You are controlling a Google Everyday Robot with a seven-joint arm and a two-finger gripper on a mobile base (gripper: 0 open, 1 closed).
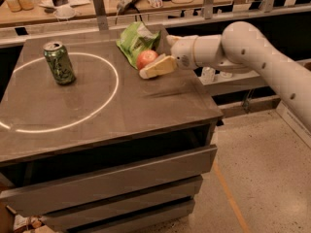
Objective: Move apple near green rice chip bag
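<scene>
Tool (153,65) is over the far right part of the tabletop (146,111), open beside the apple (146,58). The apple is at the near edge of the bag (135,39), touching or just beside it. Can (59,62) stands upright at left, well apart.

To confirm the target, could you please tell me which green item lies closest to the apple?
The crumpled light-green chip bag, right behind the apple and the gripper; the dark green can stands far left.
</scene>
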